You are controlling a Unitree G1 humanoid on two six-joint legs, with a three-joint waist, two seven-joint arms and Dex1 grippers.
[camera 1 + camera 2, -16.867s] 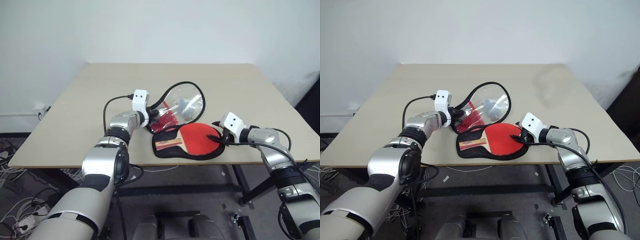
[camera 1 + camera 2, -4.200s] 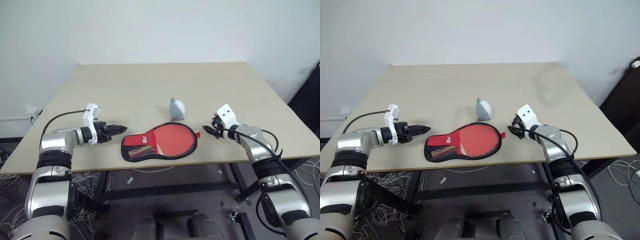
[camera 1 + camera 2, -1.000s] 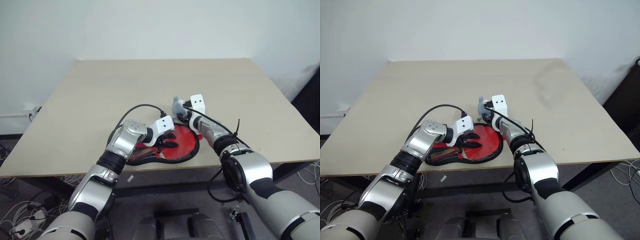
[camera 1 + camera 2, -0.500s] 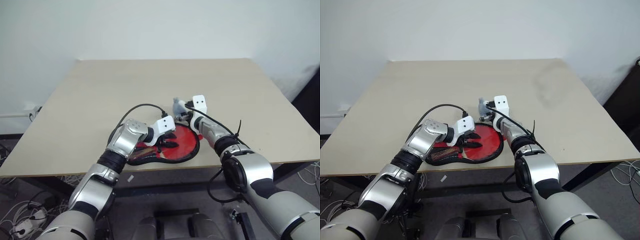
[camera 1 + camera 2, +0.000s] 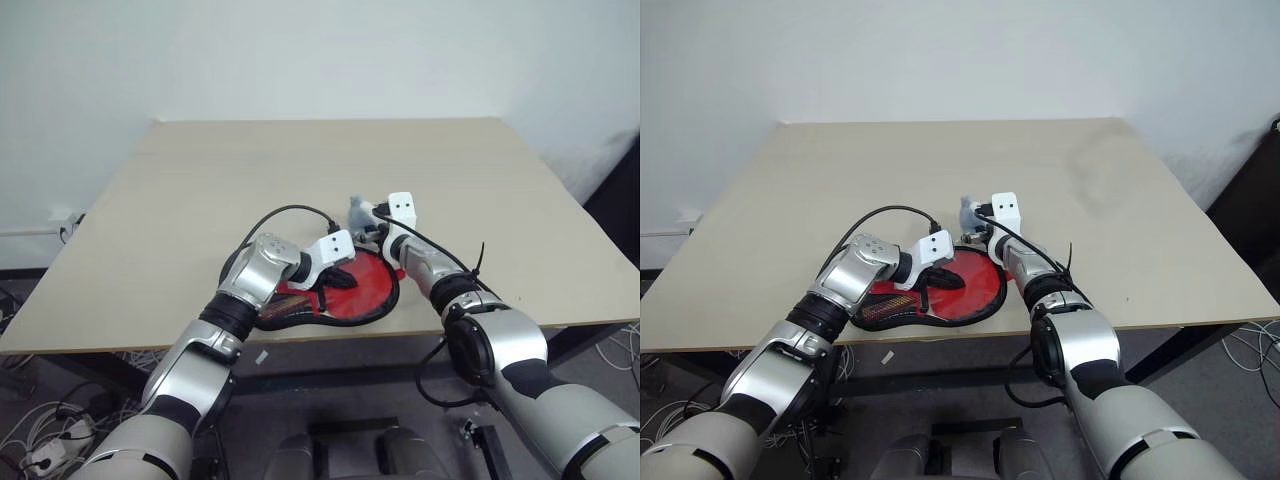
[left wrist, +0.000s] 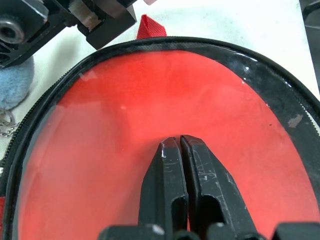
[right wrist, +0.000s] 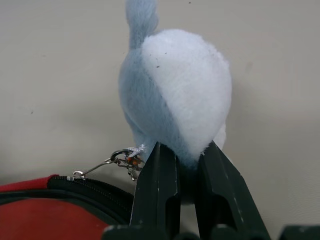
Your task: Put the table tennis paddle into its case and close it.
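While no writing reads, case [image 5: 345,290] red-faced

Light was even and soft, shadows faint on the bench [image 5: 200,200]; small glints showed on the case [image 6: 260,100], close-ups slightly soft.

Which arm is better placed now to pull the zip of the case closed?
Probably the right: its gripper pinches the plush charm chained to the zip, while the left gripper, shut, rests on the case.
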